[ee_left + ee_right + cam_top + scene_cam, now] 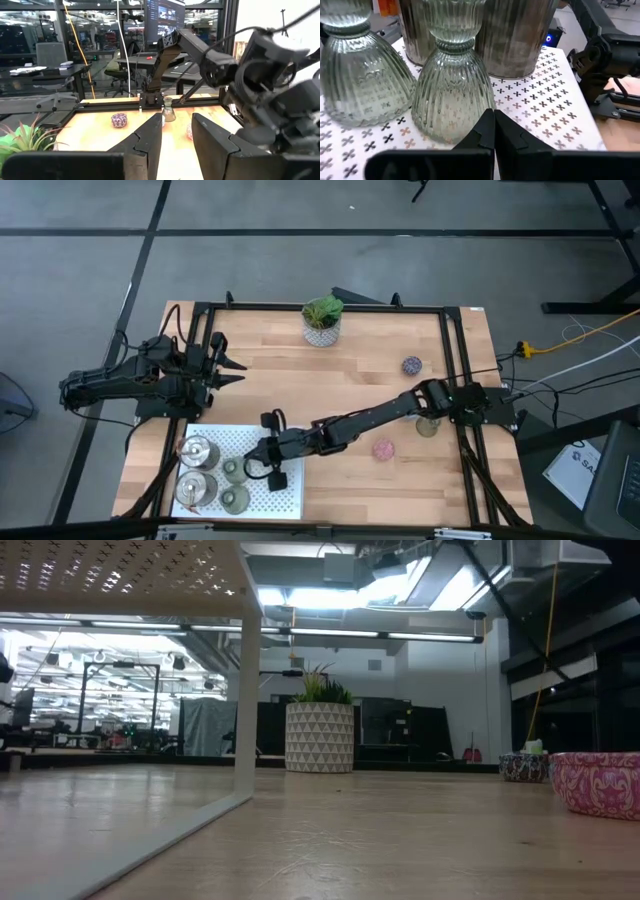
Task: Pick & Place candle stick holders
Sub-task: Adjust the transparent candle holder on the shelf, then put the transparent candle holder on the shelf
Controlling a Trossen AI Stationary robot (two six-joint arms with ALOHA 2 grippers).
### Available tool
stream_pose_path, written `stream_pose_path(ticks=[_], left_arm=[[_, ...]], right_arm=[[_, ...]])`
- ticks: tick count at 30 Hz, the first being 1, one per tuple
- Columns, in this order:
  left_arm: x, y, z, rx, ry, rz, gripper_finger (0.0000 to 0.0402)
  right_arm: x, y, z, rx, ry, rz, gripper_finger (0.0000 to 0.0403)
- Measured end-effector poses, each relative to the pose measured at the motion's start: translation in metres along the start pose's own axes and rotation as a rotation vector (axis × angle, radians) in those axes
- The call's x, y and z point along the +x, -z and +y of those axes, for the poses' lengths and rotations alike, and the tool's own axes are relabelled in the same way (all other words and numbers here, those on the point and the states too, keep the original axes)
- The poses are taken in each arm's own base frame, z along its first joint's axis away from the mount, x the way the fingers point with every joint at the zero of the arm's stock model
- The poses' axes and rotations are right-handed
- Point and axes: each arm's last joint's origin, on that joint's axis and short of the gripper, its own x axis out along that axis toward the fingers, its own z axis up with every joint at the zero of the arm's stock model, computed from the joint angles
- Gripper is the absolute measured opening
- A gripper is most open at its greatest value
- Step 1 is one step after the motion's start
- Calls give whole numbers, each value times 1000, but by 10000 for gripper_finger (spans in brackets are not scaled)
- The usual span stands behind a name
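Lower left of the overhead frame: the right gripper (262,452), fingers together and empty, hovers at a white tray (290,498) holding four holders (197,451), apparently just delivering. Three holders (384,449) wait at right. The left gripper (238,372), fingers apart, idles.

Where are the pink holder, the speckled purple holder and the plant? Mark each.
pink holder (384,449), high view, centre of its top.
speckled purple holder (411,365), high view, middle.
plant (320,737), low view, patterned white pot.

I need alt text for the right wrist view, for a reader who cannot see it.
The shut right gripper points at a ribbed olive-grey glass candle holder on a white perforated tray. A second ribbed glass holder stands beside it, two shiny silver holders behind.
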Motion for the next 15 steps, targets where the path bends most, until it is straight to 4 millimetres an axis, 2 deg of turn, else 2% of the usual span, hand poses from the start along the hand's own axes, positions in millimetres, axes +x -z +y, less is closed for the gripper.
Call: stream_pose_path(ticks=[5, 10, 15], left_arm=[[0, 0, 0, 0, 0, 0, 102], [0, 0, 0, 0, 0, 0, 102], [0, 0, 0, 0, 0, 0, 102]], right_arm=[[-25, -24, -4, -35, -1, 49, 0], [-72, -53, -6, -108, -18, 141, 14], [-124, -48, -2, -156, -52, 293, 45]])
